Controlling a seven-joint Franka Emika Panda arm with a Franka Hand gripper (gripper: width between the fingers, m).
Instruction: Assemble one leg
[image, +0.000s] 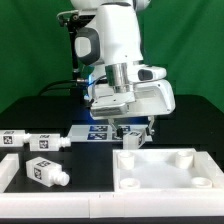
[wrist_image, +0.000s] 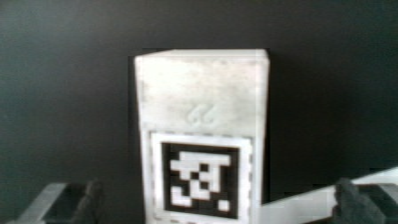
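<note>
Hand (wrist_image: 214, 205) spread over the leg (wrist_image: 201, 100), nothing gripped.

Fingertips (wrist_image: 63, 205) dark, one on each side of the leg, with a strip of black showing between each tip and the white body: apart, no contact. Leg's tagged face turned to the wrist camera, black-and-white square tag at the end nearer the hand. Exterior view: hand low over the black bench (image: 50, 115), just behind the far edge of the white tray piece (image: 168, 158). Marker board (image: 95, 132) just beside the hand on the exterior view's left. Front spare leg (image: 45, 172) and rear spare leg (image: 28, 140) lie well apart from the hand, further to that left.
</note>
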